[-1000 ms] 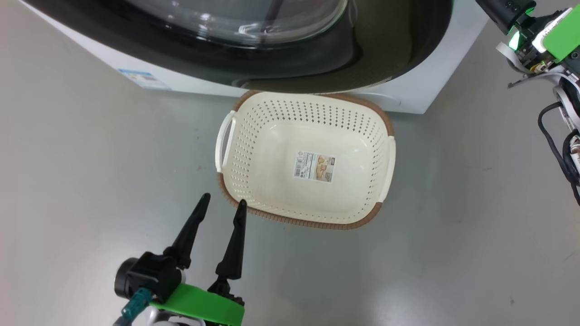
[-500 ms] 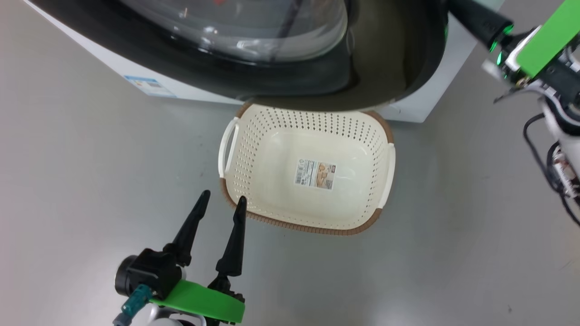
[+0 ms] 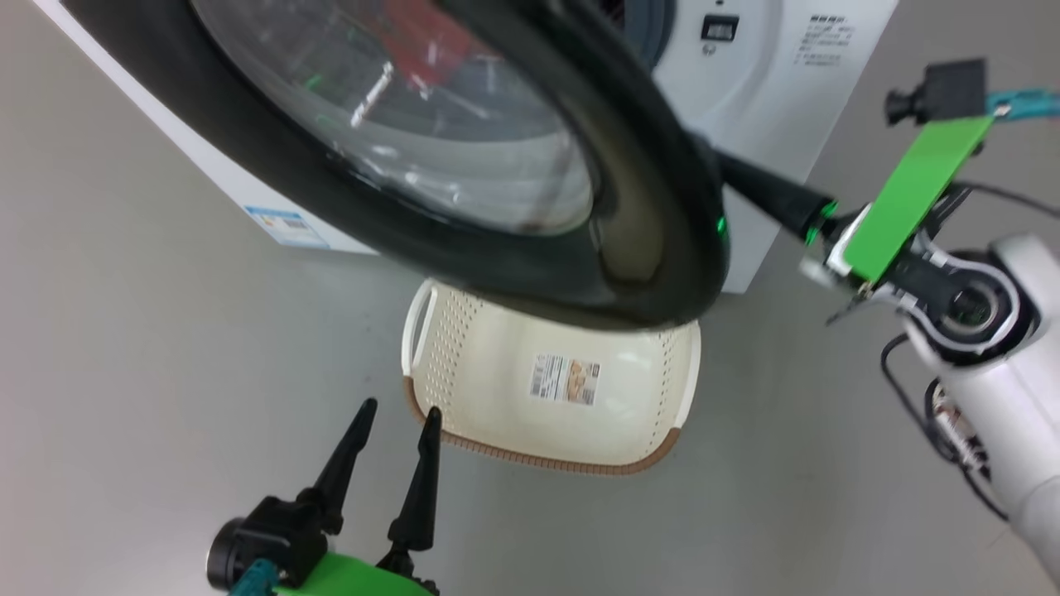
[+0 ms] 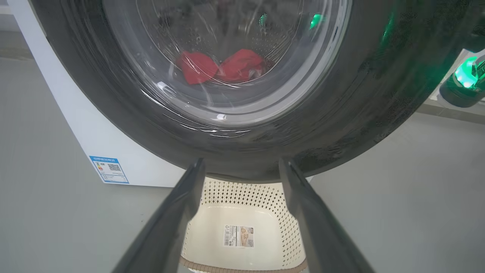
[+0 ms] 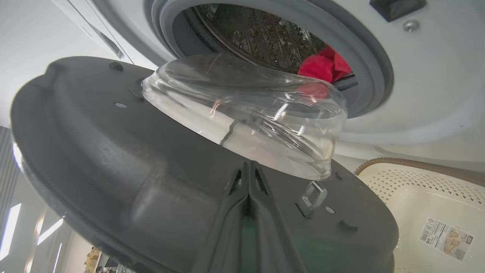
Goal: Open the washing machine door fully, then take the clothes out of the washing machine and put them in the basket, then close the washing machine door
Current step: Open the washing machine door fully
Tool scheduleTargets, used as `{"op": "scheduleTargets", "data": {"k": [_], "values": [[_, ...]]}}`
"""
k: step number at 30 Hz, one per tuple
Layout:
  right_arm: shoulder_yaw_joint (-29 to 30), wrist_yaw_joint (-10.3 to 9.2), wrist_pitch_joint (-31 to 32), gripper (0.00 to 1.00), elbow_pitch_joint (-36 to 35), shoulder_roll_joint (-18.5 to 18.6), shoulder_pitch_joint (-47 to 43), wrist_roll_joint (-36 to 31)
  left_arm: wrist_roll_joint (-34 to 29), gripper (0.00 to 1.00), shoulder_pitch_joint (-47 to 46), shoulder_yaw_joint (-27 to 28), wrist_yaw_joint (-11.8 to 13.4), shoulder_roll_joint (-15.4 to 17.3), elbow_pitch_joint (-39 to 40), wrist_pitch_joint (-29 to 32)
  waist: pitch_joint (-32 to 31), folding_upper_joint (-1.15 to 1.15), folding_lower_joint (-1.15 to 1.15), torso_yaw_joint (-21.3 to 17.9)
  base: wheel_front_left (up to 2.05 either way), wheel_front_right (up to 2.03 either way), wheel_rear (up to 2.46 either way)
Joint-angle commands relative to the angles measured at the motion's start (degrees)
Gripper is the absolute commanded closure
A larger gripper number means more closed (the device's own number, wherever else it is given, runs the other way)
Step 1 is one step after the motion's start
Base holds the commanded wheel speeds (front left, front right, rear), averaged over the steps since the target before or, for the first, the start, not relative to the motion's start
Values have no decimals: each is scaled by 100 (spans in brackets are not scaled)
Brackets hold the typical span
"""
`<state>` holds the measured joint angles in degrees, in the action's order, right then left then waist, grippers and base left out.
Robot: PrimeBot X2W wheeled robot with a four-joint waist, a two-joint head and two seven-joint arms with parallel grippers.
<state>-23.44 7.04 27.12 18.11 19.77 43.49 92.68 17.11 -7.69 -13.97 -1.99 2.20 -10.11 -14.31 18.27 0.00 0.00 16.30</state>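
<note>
The washing machine stands white at the top of the head view. Its door, a black ring around a glass bowl, hangs partly open over the basket. My right gripper is shut, its fingers lying against the door's grey inner face by the glass; in the head view its dark fingers reach behind the door's free edge. Red clothes lie in the steel drum and show through the glass. My left gripper is open with nothing in it, just left of the basket's near corner.
Grey floor lies all around. The cream basket has a sticker label inside and sits close to the machine's front, partly under the door. A blue sticker marks the machine's lower front. My right forearm and its cables fill the right edge.
The door has swung further out from the machine, with my right gripper moving inward behind its edge. The head view has shifted too. My left gripper has stayed open in place.
</note>
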Motion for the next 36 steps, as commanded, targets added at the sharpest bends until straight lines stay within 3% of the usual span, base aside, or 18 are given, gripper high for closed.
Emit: {"op": "scheduleTargets", "data": {"k": [1,21,36], "values": [[-142,45,74,100,-265,-169,-214,-53,-78,0,131,233,18,67,93,-69,-314,0,0,-31,0,0,0],[-559,45,424,100,-669,-634,-1315,-110,-269,0,728,434,-133,67,45,-69,-1043,0,0,47,0,0,0],[-633,45,403,100,-807,-872,-1680,-227,-276,0,867,458,-141,67,109,-69,-1181,0,0,189,0,0,0]]}}
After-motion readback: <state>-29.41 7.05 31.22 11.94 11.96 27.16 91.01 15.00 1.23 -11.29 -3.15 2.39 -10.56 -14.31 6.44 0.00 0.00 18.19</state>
